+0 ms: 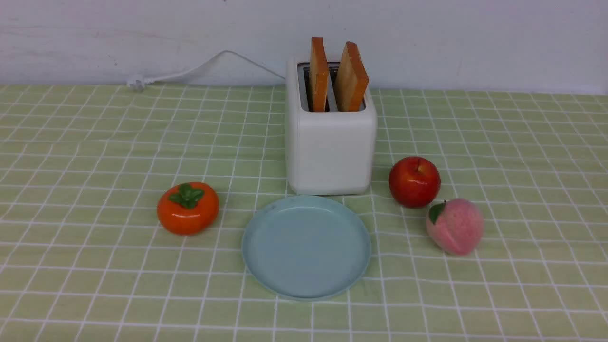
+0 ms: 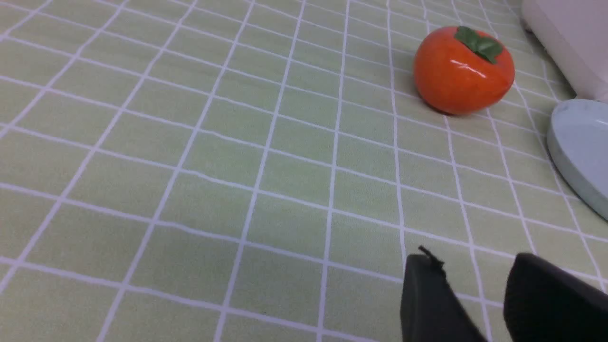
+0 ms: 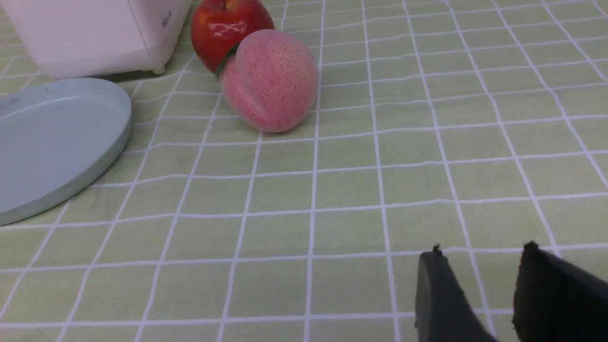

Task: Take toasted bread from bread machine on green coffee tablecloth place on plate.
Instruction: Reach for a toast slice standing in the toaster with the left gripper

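Beginning at the left end effector [image 2: 472, 266], two dark fingers are seen parted by a moderate gap. Only cloth [image 2: 237, 166] shows between them, so nothing is held. The right end effector [image 3: 482, 256] is found in the same state: jaws partly apart, empty, low over bare cloth. Neither is shown in the front view, so both are judged to be well back from the toaster [image 1: 330, 152], on the robot's side of it.

Farther out, a persimmon [image 1: 188, 208] is seen to the left front of the toaster. An apple [image 1: 414, 182] is seen to its right front, with a peach [image 1: 454, 226] just beside the apple. The plate [image 1: 306, 247] is set just in front of the toaster, and nothing is laid on it.

The toast is stood on edge in the toaster's two slots. The left slice [image 1: 318, 73] is upright and the right slice [image 1: 352, 78] is tilted to the right, both with their upper parts raised clear of the top.

No part of the task is judged to be done: no slice is gripped, lifted or plated. All of it is left. Each slice is to be reached, pinched by its raised part, drawn up out of its slot and laid on the plate.
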Controlling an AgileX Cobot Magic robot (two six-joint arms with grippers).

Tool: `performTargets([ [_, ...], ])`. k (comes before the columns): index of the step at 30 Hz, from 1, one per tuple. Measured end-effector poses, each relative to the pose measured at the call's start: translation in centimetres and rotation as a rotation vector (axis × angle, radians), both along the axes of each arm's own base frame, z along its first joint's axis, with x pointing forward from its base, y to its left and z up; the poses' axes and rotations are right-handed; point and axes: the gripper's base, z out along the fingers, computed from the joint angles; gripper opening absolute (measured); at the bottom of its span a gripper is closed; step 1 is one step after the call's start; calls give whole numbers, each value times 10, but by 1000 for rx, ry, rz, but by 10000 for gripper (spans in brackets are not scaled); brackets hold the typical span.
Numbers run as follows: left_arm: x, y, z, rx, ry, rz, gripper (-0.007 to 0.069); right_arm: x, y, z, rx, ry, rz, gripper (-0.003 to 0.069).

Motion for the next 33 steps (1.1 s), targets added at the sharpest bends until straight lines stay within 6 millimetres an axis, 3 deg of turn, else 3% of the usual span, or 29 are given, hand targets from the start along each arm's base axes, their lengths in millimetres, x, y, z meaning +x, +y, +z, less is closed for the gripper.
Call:
performTargets([
  [26, 0, 0, 1, 1, -6, 0, 239, 0, 0, 0, 0, 0, 0, 240],
  [33, 3, 1, 11, -16, -128, 12, 239, 0, 0, 0, 0, 0, 0, 240],
])
